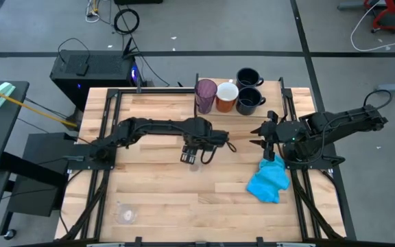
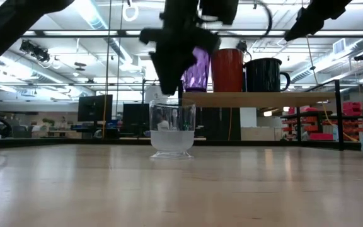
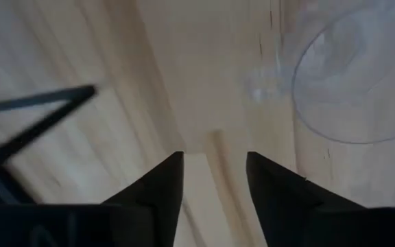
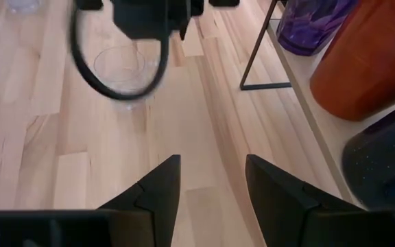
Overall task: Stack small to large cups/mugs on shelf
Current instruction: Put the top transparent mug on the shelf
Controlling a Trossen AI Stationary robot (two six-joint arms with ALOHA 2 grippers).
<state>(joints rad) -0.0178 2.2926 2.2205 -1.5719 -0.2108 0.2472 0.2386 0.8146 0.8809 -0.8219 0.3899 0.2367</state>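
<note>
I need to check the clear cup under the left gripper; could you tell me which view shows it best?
The low view: the clear cup stands upright in full profile. The high view mostly hides it under the left gripper; both wrist views show it from above.

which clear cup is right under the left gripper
The clear cup at mid-table, standing upright just below the left gripper. The other clear cup sits far off near the table's front left corner, away from both arms.
</note>
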